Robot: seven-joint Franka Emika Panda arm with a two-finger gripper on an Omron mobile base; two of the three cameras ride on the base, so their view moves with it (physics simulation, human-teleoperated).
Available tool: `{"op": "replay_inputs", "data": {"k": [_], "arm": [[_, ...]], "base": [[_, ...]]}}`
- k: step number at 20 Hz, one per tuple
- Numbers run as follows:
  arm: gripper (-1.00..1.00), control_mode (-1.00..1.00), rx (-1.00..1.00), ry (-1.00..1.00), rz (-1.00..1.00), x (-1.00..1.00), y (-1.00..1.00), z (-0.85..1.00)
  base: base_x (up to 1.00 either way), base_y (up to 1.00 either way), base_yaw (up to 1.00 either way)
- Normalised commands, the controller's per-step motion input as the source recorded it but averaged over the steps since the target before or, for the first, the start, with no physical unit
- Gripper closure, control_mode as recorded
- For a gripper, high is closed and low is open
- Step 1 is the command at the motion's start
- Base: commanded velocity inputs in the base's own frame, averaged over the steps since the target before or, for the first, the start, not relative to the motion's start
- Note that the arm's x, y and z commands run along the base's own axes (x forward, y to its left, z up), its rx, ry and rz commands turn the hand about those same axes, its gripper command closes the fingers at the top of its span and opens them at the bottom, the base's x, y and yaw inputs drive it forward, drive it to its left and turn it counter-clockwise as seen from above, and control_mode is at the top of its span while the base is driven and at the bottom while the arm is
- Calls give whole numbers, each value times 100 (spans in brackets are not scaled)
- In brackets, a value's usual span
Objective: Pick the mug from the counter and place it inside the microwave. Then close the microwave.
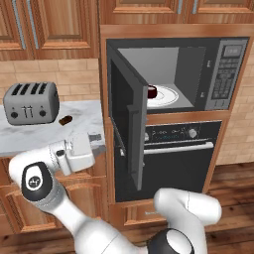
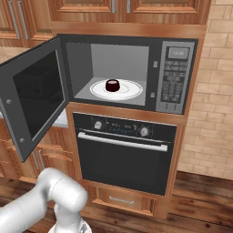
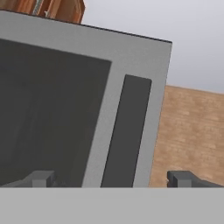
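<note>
Mug (image 2: 112, 85) in the microwave (image 2: 175, 77), sitting on the round plate (image 2: 132, 89). Door (image 2: 34, 98) swung out to the microwave's left. Oven (image 2: 125, 154) directly below. Toaster (image 1: 31, 102) on the counter (image 1: 30, 134), left of the microwave; gripper (image 1: 95, 141) just outside the door.

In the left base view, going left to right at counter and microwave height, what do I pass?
Toaster → small brown lump on the counter → open microwave door → mug on the white plate → button panel.
</note>
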Motion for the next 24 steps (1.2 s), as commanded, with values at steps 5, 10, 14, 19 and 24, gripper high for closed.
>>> {"op": "replay_inputs", "data": {"k": [5,10,14,19,24], "arm": [[-100,-100,0,0,-4,1,-1,-1],[-100,-100,0,1,0,-14,-23,1],[-100,-100,0,9,0,0,-36,11],[-100,-100,0,13,0,-3,-38,8],[-100,-100,0,13,1,-17,-44,4]], "base": [[0,0,0],[0,0,0],[0,0,0],[0,0,0],[0,0,0]]}}
